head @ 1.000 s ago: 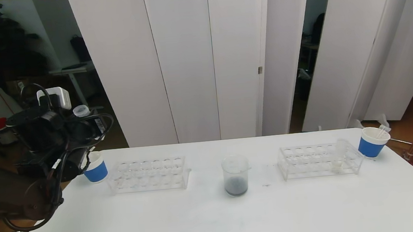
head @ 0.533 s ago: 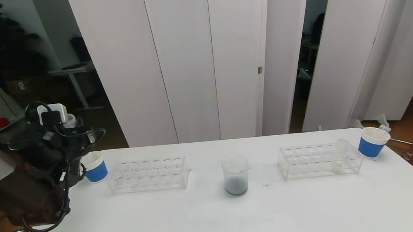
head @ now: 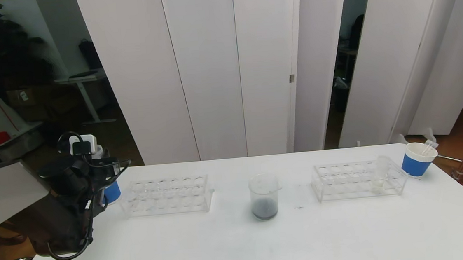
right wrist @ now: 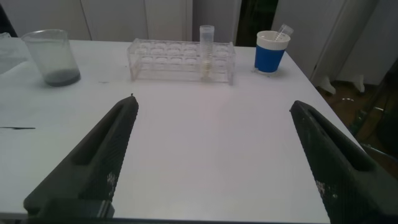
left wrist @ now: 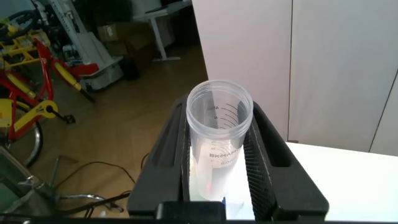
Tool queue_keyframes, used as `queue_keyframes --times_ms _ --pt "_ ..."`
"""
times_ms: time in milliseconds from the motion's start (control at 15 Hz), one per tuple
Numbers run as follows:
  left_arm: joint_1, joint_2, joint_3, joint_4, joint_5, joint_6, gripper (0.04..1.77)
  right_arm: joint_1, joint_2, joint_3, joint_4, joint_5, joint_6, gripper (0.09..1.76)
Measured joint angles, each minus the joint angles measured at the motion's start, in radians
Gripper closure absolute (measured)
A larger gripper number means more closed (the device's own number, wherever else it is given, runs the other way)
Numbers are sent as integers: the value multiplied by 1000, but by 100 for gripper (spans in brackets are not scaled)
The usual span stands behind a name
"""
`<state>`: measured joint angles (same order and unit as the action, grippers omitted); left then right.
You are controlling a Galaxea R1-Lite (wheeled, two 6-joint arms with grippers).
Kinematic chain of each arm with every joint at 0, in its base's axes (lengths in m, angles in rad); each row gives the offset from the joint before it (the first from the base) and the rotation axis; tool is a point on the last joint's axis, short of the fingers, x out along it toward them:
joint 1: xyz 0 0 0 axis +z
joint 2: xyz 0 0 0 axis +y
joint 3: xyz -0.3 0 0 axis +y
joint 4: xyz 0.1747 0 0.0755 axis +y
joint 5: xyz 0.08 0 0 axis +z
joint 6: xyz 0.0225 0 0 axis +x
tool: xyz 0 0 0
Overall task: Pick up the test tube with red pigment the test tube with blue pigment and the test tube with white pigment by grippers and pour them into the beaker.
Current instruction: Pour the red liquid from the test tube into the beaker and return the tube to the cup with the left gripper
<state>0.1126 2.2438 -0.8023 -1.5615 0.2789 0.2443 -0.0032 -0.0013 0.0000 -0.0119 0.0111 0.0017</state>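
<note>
The left arm has dropped lower over the last second, and its end effector (head: 93,155) now hangs over the blue-and-white paper cup (head: 112,192) that stands well to the left of the beaker (head: 264,196). It is clenched on a clear test tube (left wrist: 219,134), mouth up, gripped between the two black fingers (left wrist: 258,155); the tube's bottom is hidden, so its pigment cannot be told.

The white bench (head: 240,245) carries everything else. Left of the beaker, between it and that cup, lies an acrylic tube rack (head: 166,196) with no tube seen in its holes. Right of the beaker lies a second rack (head: 358,180), and at its far end from the beaker one test tube with white pigment (right wrist: 206,53) stands upright. Beyond that rack, farthest right of the beaker, is another blue-and-white cup (head: 418,159) with used tubes poking out.

The beaker itself stands upright at mid-bench, a dark grey deposit at its bottom.

The right end effector (right wrist: 217,155) is released, its fingers spread wide above bare bench, nearer the robot than the beaker.
</note>
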Motion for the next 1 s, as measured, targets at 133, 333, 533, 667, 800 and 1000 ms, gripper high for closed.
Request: queue_keyframes --times_ms 133,333,533,667,800,1000 --pt "16 33 -23 0 -3 0 122 0 0 0 0 1 0 10" --pt "35 78 -48 0 -41 0 122 0 0 0 0 0 0 10" --pt "57 108 -74 1 -65 5 122 0 0 0 0 1 0 10" --pt "75 118 -93 0 -101 21 122 0 0 0 0 0 0 10" --pt "90 128 -103 1 -122 25 122 0 0 0 0 1 0 10" --pt "94 136 -106 1 -126 25 122 0 0 0 0 0 0 10"
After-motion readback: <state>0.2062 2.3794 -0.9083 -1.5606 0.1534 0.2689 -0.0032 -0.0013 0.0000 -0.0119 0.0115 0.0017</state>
